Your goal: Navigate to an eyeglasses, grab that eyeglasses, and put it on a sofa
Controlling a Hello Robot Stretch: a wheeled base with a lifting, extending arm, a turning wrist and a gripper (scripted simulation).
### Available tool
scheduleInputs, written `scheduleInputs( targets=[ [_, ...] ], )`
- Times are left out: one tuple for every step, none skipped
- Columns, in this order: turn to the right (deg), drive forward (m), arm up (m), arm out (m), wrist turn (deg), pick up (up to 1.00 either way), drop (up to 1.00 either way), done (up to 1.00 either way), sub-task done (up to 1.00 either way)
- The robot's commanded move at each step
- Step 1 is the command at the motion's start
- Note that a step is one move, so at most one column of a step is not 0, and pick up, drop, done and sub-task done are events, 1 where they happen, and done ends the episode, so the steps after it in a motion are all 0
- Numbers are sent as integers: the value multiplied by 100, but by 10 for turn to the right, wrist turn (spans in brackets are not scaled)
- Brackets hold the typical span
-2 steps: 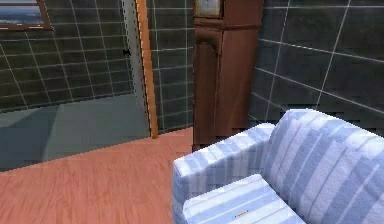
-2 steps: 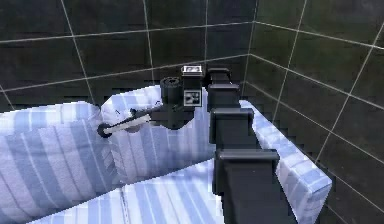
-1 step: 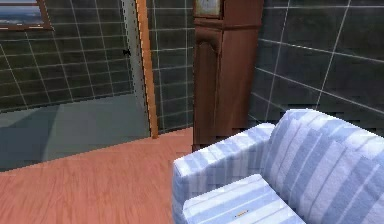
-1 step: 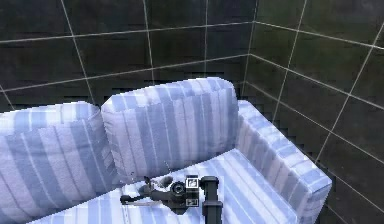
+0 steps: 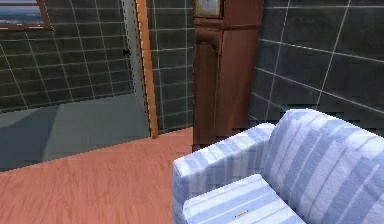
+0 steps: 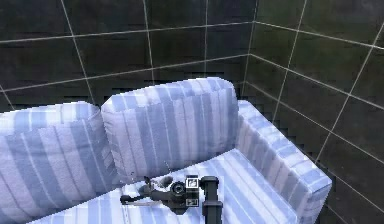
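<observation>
A blue-and-white striped sofa (image 6: 170,125) stretches across the arm side view, with two back cushions and an armrest on the right. Its armrest and back also appear at the forward view's lower right as the sofa (image 5: 300,160). The dark arm (image 6: 211,203) rises from the bottom edge. The gripper (image 6: 136,194) reaches left from it, low above the sofa's seat cushion. Thin dark shapes sit at its far end against the striped fabric. I cannot tell whether it holds anything.
A tall brown wooden clock case (image 5: 224,70) stands against the dark tiled wall just beyond the sofa. Left of it is an orange-framed doorway (image 5: 146,70) into a grey-floored room. Reddish wooden floor (image 5: 90,180) lies in front. A framed picture (image 5: 20,12) hangs at top left.
</observation>
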Motion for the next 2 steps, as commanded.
scheduleInputs(
  targets=[
    [0, 0, 0, 0, 0, 0, 100, 0, 0],
    [0, 0, 10, 0, 0, 0, 0, 0, 0]
  ],
)
